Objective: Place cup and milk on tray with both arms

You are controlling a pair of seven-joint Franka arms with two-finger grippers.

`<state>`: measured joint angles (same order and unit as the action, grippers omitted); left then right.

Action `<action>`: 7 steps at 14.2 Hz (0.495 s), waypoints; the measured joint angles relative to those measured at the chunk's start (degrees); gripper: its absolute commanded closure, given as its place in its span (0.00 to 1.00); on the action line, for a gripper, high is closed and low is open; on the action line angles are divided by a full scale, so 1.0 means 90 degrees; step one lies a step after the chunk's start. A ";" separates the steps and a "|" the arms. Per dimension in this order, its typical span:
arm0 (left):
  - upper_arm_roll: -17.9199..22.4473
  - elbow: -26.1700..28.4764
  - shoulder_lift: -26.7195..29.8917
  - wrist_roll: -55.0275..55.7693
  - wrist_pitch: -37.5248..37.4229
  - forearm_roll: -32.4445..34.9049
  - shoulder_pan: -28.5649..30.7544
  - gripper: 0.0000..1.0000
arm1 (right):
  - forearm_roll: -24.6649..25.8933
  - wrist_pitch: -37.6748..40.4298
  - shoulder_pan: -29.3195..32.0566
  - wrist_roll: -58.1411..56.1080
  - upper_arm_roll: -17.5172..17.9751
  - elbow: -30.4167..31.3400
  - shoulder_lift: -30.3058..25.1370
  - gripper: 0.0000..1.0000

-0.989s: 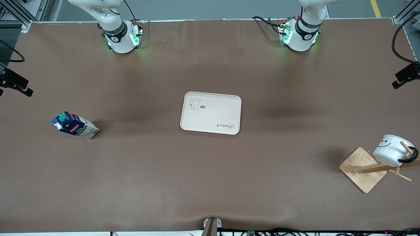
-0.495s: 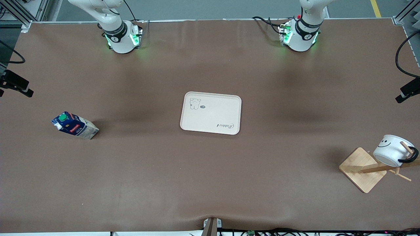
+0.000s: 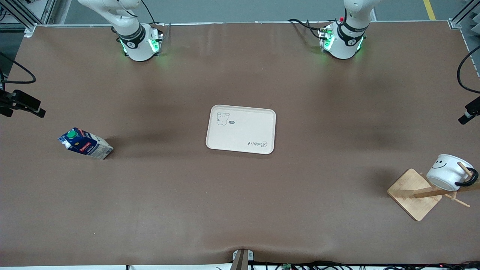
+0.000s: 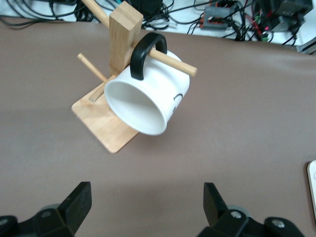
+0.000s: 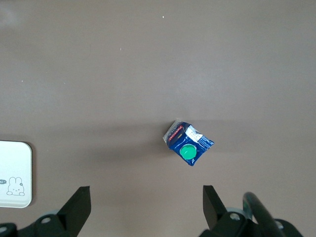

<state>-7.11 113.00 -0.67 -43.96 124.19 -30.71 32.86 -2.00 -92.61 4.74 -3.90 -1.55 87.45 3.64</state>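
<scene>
Nothing is sitting on the tray [image 3: 240,129] yet: the milk [image 3: 85,143] is standing on the tabletop [image 3: 240,202] toward the right arm's end, the cup [image 3: 448,171] is hanging on its wooden stand [image 3: 414,194] toward the left arm's end, and the left claw [image 4: 148,210] and right claw [image 5: 146,210] are hanging wide open and empty over them.

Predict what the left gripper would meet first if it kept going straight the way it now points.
Probably the cup, hanging on a peg of the wooden stand; the left gripper is open and aimed roughly at it, though bare table may come first.
</scene>
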 measured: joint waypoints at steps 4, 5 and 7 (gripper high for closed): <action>-0.0043 -0.0230 -0.0671 -0.0381 0.0332 -0.0611 0.0002 0.00 | -0.0001 -0.0225 0.0001 0.0000 0.0001 0.0005 0.0352 0.00; -0.0069 -0.0352 -0.0797 -0.0391 0.0334 -0.0688 -0.0006 0.00 | -0.0001 -0.0302 0.0001 0.0000 0.0001 0.0003 0.0421 0.00; -0.0116 -0.0538 -0.1010 -0.0406 0.0349 -0.0924 -0.0044 0.00 | -0.0004 -0.0349 -0.0002 0.0000 0.0005 0.0003 0.0512 0.00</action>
<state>-8.15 108.16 -9.76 -47.62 127.33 -39.02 32.47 -2.03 -95.75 4.73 -3.89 -1.51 87.48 8.25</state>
